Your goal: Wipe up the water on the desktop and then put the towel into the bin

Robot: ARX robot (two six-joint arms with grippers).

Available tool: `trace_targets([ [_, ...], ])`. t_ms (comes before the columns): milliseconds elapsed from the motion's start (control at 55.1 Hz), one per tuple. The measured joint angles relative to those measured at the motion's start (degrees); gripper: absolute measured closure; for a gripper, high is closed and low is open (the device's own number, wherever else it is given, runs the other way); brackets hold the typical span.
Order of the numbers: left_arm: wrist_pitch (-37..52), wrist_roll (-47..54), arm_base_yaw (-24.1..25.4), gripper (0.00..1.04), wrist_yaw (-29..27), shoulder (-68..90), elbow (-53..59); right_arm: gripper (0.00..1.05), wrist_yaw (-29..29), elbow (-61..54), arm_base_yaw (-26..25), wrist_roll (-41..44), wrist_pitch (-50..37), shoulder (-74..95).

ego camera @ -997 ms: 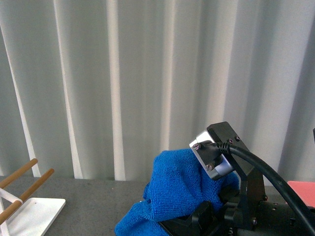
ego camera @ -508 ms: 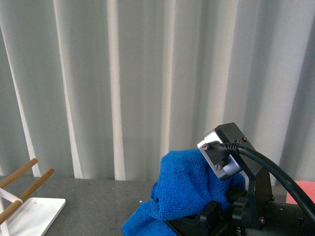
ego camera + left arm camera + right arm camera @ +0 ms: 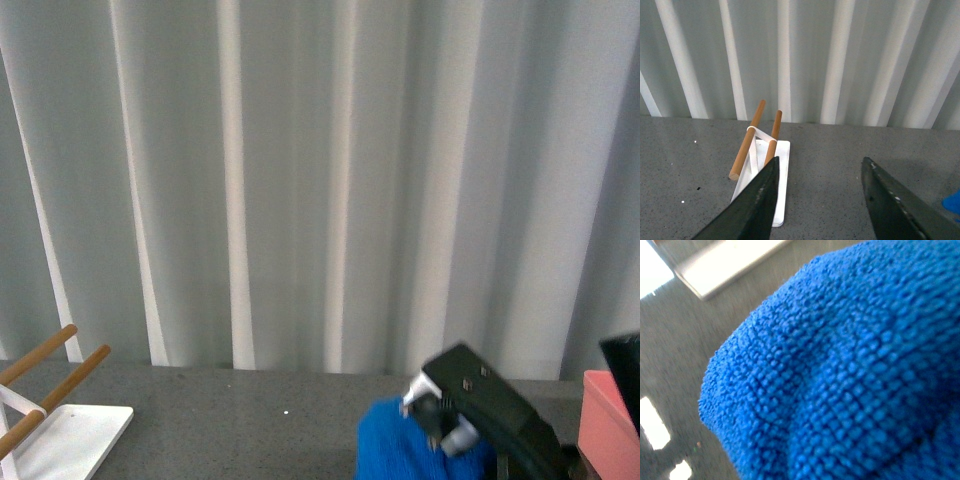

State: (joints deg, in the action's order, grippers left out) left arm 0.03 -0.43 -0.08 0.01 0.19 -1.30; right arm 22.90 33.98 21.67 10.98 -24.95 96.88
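**Finding the blue towel low on the right, close to the bin**

Looking from the front, one royal-blue fluffy microfibre towel (image 3: 388, 452) is bunched at the bottom of the picture, right of centre, over the dark grey speckled worktop (image 3: 220, 420). The black wrist housing of the right arm (image 3: 475, 398) is right against it. Whether the cloth touches the worktop is cut off. One salmon-pink straight-sided bin (image 3: 608, 425) stands near it at the right edge. One flat white tray (image 3: 85, 435) with two wooden rods (image 3: 42, 354) lies well apart on the left. I can make out no puddle.

From the left wrist, the left end effector (image 3: 820, 167) hangs with its two black fingers spread wide and nothing between them. The same tray lies beyond it, and a sliver of blue shows at the frame's edge.

From the right wrist, the towel fills nearly everything, blurred worktop behind it. The right end effector's fingers show in no view, so I cannot tell whether they are clamped on the cloth, though that seems likely.

The towel looks soft, thick, light and limp, so it should sag and drape rather than hold a shape. A pinch on a bunched fold near its middle seems best, so no corner trails over the bin's rim.
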Motion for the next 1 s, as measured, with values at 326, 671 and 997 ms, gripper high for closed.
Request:
trace_targets([
  [326, 0.0, 0.07, 0.0, 0.07, -0.02, 0.0, 0.0, 0.98, -13.92, 7.65, -5.25, 4.07, 15.06, 15.96],
  [671, 0.0, 0.11, 0.0, 0.07, -0.02, -0.07, 0.0, 0.98, -22.95, 24.65, -4.42, 3.34, 23.39, 26.77],
  [997, 0.0, 0.13, 0.0, 0.07, -0.02, -0.07, 0.0, 0.98, -25.44, 44.94, 2.89, -0.35, 32.52, 36.11],
])
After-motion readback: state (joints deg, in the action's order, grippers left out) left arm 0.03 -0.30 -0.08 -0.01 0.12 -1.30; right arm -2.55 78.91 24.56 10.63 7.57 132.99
